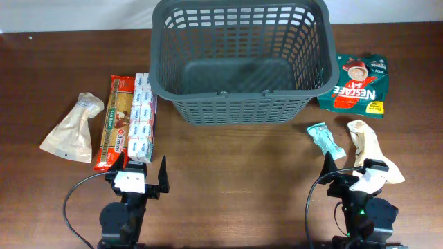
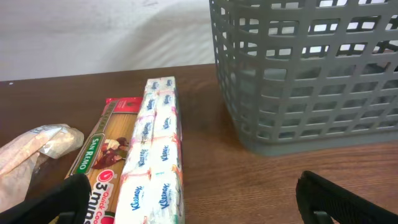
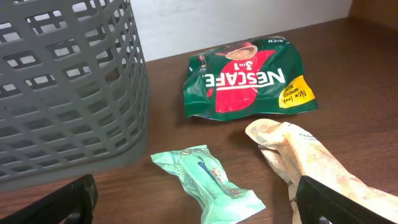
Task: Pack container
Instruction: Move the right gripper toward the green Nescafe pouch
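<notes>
The container (image 1: 239,104) is a dark grey lattice basket at the back middle of the table, with nothing inside; it also shows in the left wrist view (image 2: 298,87) and the right wrist view (image 3: 62,93). My left gripper (image 1: 144,176) is open and empty at the front left, just short of a white Kleenex tissue pack (image 1: 142,116) (image 2: 155,155) and a red pasta packet (image 1: 116,121) (image 2: 102,165). My right gripper (image 1: 349,173) is open and empty at the front right, just short of a mint-green packet (image 1: 325,140) (image 3: 208,180) and a beige pouch (image 1: 370,149) (image 3: 317,165).
A beige pouch (image 1: 73,128) (image 2: 31,149) lies at the far left. A green and red Nescafe bag (image 1: 360,84) (image 3: 249,84) lies right of the basket. Bare wood shows between the two grippers in front of the basket.
</notes>
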